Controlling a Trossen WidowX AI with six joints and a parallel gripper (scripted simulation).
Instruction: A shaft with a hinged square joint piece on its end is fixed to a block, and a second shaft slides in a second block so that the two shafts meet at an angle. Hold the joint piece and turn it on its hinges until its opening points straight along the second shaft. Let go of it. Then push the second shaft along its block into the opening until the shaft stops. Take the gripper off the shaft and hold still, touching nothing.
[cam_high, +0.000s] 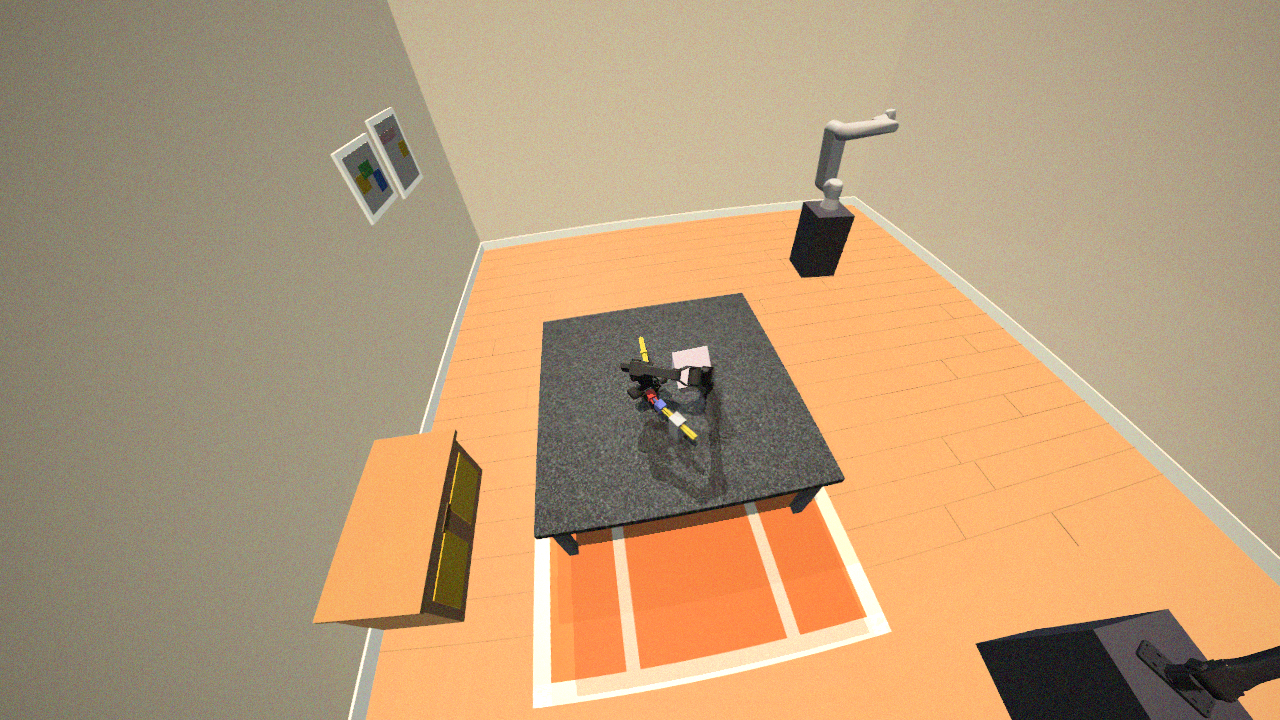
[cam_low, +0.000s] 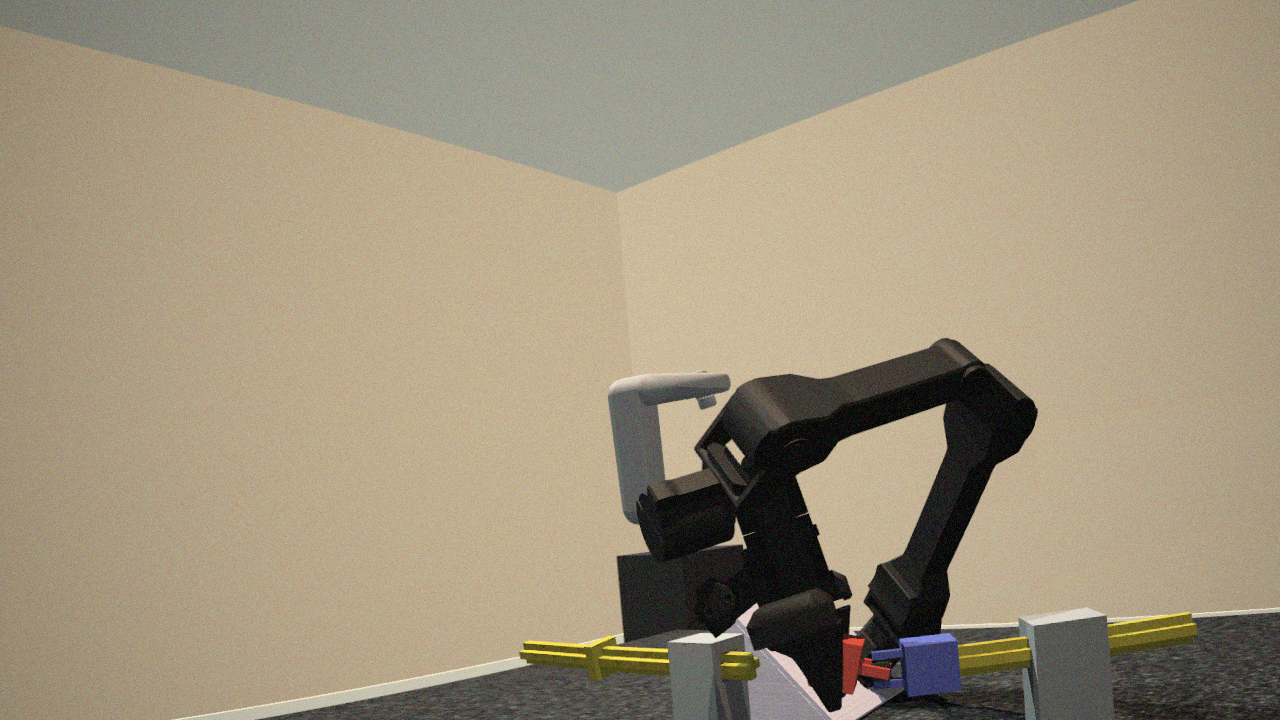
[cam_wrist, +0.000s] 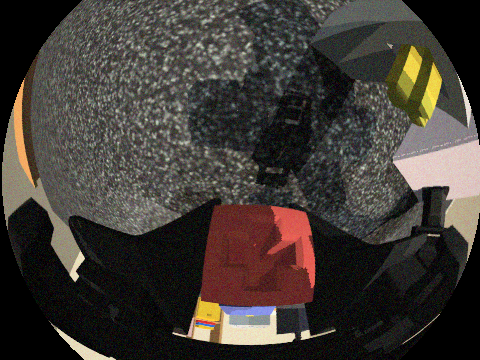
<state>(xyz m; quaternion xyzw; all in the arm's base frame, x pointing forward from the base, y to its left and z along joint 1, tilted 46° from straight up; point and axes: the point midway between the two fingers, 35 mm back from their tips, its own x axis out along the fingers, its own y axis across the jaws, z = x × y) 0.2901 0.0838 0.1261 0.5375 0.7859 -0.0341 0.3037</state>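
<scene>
Gripper (cam_low: 841, 667) clamped on the red joint piece (cam_low: 853, 664), near the middle of the dark table (cam_high: 769, 447), a little toward its far edge; the fingers grip the piece by its sides, presumably so that the wrist can swing it on its hinges. The piece hangs off a blue hinge block (cam_low: 929, 663) at the end of the fixed shaft (cam_low: 1150, 632), which passes through a grey block (cam_low: 1065, 658); the second shaft (cam_low: 626, 660) rests in its own grey block (cam_low: 702, 671), its tip just short of the gripper. In the wrist view the joint piece (cam_wrist: 256, 260) lies directly between the fingers; whether its opening yet faces the second shaft cannot be told.
</scene>
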